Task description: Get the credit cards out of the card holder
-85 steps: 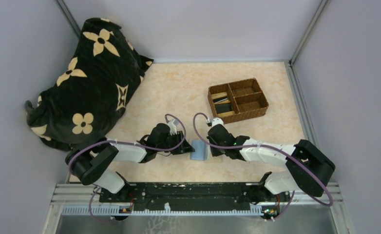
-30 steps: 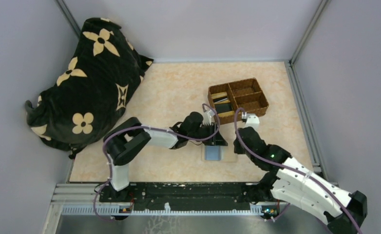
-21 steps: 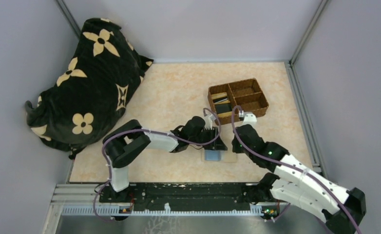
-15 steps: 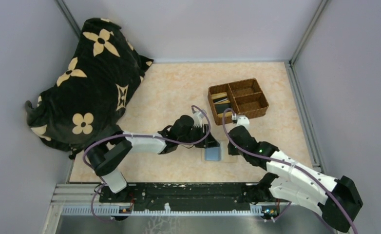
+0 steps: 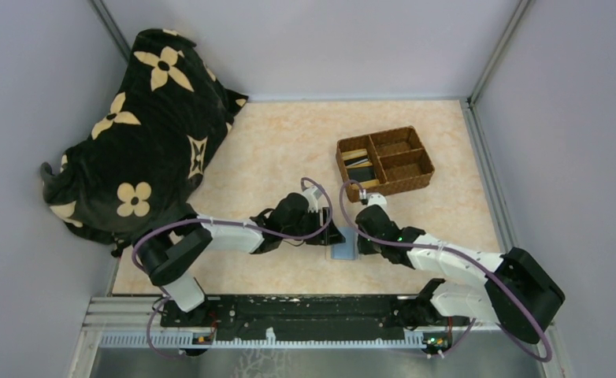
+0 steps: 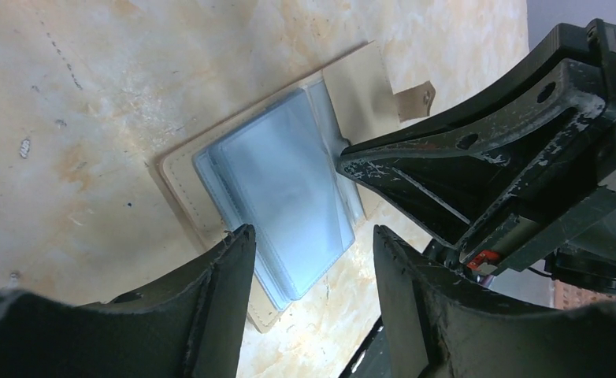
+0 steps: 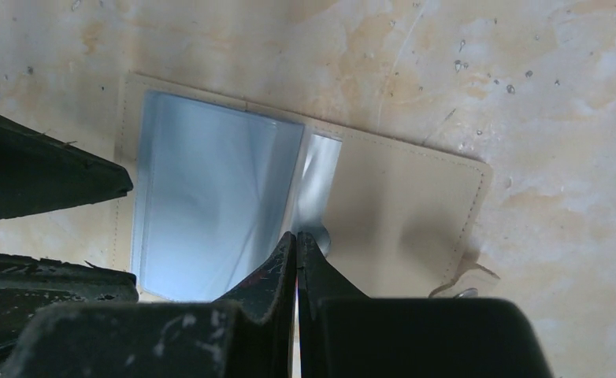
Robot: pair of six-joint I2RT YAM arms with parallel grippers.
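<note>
Flanking the open card holder

Top view: the card holder (image 5: 343, 250) lies opened flat on the table (image 5: 273, 150) near its front edge, between the left gripper (image 5: 332, 235) and the right gripper (image 5: 358, 240). A brown tray (image 5: 391, 189) sits well behind.

Left wrist view: the left fingers (image 6: 218, 299) stand apart, empty, over the card holder's pale blue sleeves.

Right wrist view: the right fingers (image 7: 277, 276) are closed together, their tips on the sleeve edge beside the cream flap.
</note>
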